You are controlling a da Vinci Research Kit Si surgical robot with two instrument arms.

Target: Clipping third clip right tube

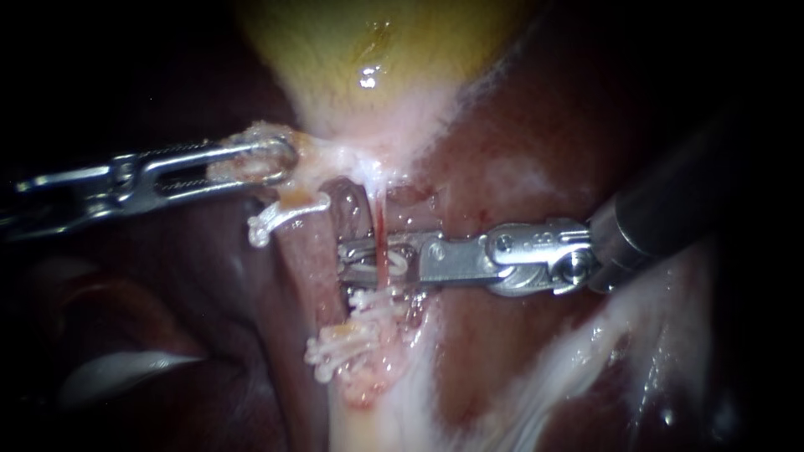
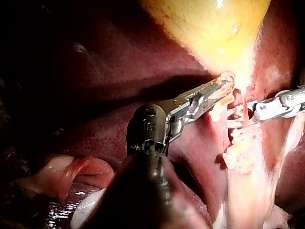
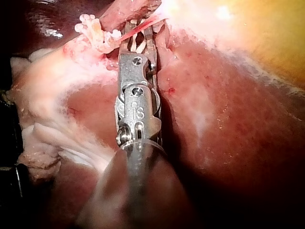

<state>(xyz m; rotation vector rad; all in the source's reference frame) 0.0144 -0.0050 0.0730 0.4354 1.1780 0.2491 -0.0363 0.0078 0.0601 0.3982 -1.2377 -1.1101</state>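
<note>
Left instrument (image 1: 270,159): your jaws are clamping together on a tag of pale tissue (image 1: 303,161) at the foot of the gallbladder (image 1: 377,50), with the shaft coming in almost level. Right instrument (image 1: 345,261): your jaws are standing apart and straddling the right tube (image 1: 381,219), a thin red strand running down from the gallbladder's neck, and a white loaded clip (image 1: 371,271) is sitting inside them. Set clips (image 1: 339,345): two are lying stacked just below your right jaws, and a single clip (image 1: 280,216) is crossing the tissue just under your left jaws. The endoscope view is giving you the whole layout side-on. The left wrist view is adding the toothed edge of your left jaws and a pink fold (image 2: 62,174) lying beside that shaft. The right wrist view is looking straight along your right jaws, showing the gap between them with the red strand crossing it, and white fibrous tissue (image 3: 45,129) spreading along one side of the shaft. Edges: the set clips are crowding one side of your right jaws, the gallbladder's neck is closing in on the other, and the single clip is sitting near the jaw tips. Room: bare liver (image 1: 519,159) is lying open along your right shaft, well apart from the clips.
</note>
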